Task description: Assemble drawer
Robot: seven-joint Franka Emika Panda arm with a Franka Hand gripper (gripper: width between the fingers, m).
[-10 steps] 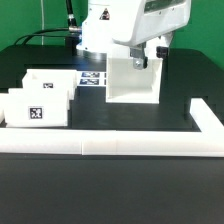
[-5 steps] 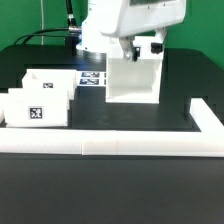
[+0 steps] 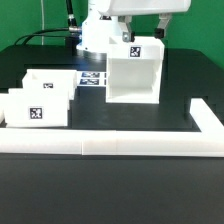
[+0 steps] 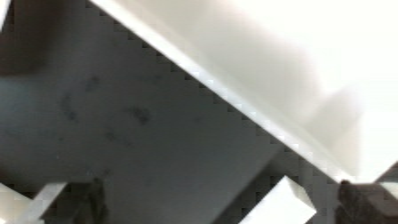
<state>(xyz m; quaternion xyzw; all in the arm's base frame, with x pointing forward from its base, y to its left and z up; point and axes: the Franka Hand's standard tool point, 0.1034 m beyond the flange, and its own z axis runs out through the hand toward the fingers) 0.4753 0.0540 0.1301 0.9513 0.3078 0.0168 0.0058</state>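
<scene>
The white boxy housing (image 3: pixel 133 78) stands upright on the black table, its open side facing the camera and a square tag (image 3: pixel 134 52) on its upper front. Two small white trays (image 3: pixel 47 88) (image 3: pixel 36 108) with tags sit at the exterior view's left. My gripper (image 4: pixel 214 205) is open and empty. In the exterior view it hangs under the white arm (image 3: pixel 135 12), just above the housing's top. The wrist view shows both dark fingertips (image 4: pixel 54 205) wide apart over the dark table, with the housing's white wall (image 4: pixel 285 60) slanting below them.
The marker board (image 3: pixel 92 79) lies flat behind the trays, left of the housing. A long low white border rail (image 3: pixel 110 146) runs along the front and turns back at the exterior view's right (image 3: pixel 207 118). Cables trail at the back left.
My gripper has moved level, staying at about the height of the housing's rim. The housing and both trays have not moved.
</scene>
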